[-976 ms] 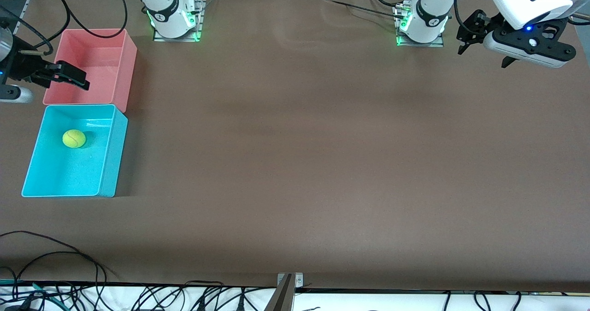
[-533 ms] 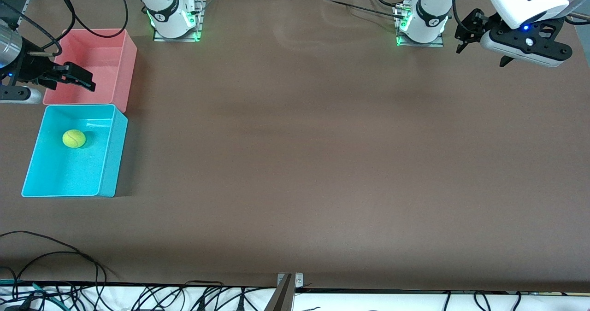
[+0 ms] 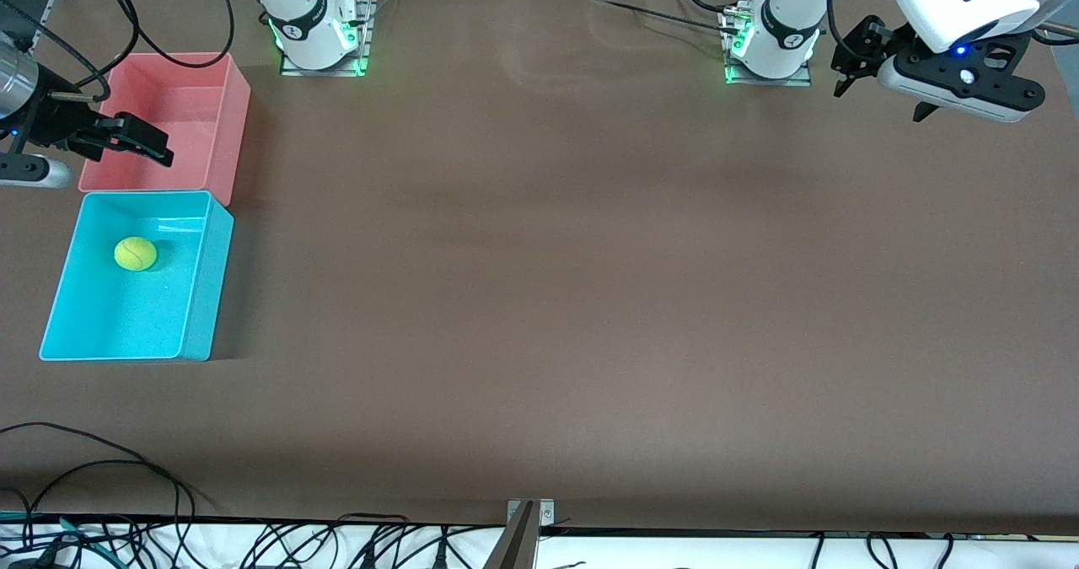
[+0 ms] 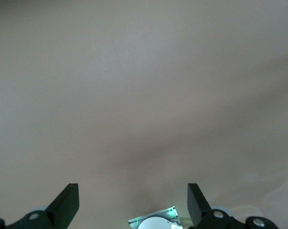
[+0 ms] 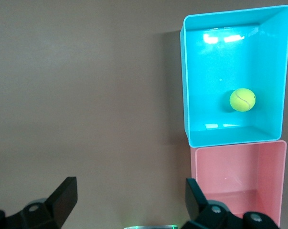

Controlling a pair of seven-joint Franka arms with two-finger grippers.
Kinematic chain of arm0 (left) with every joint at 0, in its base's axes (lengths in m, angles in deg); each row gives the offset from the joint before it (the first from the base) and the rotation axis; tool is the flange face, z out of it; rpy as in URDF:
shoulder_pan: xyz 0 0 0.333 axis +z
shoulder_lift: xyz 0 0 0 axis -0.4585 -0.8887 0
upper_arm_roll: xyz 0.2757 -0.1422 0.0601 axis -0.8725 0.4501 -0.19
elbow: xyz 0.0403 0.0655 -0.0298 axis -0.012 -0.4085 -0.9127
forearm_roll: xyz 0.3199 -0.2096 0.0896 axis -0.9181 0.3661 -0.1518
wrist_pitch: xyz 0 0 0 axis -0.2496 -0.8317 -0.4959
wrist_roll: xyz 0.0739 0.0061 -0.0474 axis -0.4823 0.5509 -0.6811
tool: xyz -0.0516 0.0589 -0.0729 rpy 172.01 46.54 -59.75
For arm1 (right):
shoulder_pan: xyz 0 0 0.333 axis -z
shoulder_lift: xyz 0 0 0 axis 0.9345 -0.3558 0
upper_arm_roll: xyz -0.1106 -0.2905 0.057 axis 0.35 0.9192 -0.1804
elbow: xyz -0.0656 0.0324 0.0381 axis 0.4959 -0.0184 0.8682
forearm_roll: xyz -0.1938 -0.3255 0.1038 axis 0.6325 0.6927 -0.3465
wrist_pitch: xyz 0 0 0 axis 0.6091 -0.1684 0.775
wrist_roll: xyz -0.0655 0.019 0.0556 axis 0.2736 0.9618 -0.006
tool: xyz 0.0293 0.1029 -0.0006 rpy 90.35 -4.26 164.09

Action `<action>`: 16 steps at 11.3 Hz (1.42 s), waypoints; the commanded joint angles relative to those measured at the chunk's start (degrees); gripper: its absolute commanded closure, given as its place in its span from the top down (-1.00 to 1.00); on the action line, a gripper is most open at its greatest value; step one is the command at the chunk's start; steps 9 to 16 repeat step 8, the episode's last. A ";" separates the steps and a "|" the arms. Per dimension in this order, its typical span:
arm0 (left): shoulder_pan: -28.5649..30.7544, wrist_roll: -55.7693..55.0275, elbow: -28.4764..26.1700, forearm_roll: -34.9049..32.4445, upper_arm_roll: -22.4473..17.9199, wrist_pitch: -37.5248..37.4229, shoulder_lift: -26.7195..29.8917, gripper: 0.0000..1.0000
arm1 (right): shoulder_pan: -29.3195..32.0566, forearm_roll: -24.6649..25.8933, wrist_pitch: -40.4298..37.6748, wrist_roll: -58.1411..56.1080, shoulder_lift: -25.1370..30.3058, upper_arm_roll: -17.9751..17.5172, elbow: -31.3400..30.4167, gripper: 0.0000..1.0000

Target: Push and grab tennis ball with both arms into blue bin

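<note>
The right gripper (image 3: 126,136) hangs open and empty over the pink bin (image 3: 221,122); the left gripper (image 3: 860,55), also open, waits over the table's corner by its own base. The tennis ball (image 3: 135,254) already lies inside the blue bin (image 3: 202,299). A careless low sweep by the right arm could clip a bin wall. Its wrist is cut off at the frame's edge, so its height is probably unclear.

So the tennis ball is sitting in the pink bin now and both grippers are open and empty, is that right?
Not quite. The tennis ball sits in the blue bin, not the pink bin beside it, which holds nothing; the front view and right wrist view both show this. The rest stands: the left gripper and right gripper are open and empty.
</note>
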 commanded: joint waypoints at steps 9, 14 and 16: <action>-0.36 -0.47 1.73 -1.20 0.25 -1.42 -0.54 1.00 | 1.01 1.96 0.56 0.91 1.44 -0.24 -1.73 1.00; -0.36 -0.47 1.73 -1.20 0.25 -1.42 -0.54 1.00 | 1.01 1.96 0.56 0.91 1.44 -0.24 -1.73 1.00; -0.36 -0.47 1.73 -1.20 0.25 -1.42 -0.54 1.00 | 1.01 1.96 0.56 0.91 1.44 -0.24 -1.73 1.00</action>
